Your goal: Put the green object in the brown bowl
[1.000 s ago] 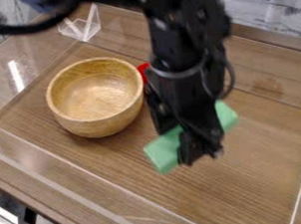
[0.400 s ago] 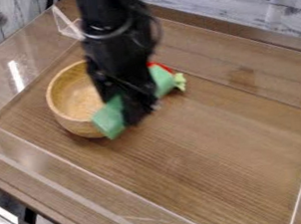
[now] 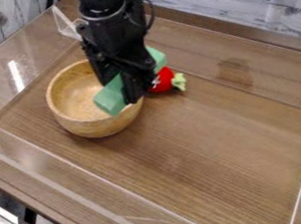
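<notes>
Transport step in hand. The gripper [image 3: 121,85] is clamped on the green object [image 3: 119,91], held tilted above the right rim of the brown bowl [image 3: 75,103], toward the table's left edge. Next move, in my judgement: centre over the bowl, lower, release.

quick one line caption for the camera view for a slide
Gripper holds the green object tilted over the near rim of the brown bowl, red toy beside it.

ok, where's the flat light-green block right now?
In the camera view, the flat light-green block is held tilted in the shut black gripper, over the right rim of the round light-brown wooden bowl, just left of the red round toy.
</notes>
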You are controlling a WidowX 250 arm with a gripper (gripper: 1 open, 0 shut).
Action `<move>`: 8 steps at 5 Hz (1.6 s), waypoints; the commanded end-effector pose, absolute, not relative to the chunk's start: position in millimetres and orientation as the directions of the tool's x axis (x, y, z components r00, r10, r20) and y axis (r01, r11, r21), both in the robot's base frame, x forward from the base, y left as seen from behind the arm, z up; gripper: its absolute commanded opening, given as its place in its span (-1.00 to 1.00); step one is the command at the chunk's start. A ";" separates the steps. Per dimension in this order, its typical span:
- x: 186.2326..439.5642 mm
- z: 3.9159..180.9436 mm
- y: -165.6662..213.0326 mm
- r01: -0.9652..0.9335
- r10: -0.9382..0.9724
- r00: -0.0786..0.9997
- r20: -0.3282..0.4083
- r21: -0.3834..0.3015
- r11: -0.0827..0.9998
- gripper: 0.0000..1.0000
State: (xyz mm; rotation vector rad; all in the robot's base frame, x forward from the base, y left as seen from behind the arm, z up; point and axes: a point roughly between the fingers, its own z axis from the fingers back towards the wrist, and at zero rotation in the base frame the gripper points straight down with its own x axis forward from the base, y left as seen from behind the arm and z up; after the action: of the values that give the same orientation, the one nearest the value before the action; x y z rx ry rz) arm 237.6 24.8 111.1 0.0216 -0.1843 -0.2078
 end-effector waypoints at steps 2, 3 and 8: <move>257.1 133.7 25.2 0.205 -0.210 0.953 0.220 0.043 0.978 -1.00; 259.0 142.2 27.8 0.202 -0.206 0.953 0.220 0.040 0.979 -1.00; 280.7 118.3 -20.8 0.260 -0.261 0.941 0.215 0.030 0.965 -1.00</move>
State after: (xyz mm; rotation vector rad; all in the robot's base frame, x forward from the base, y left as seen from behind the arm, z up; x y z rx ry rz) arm 271.5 -22.4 106.4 -0.0064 -0.1733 -0.2772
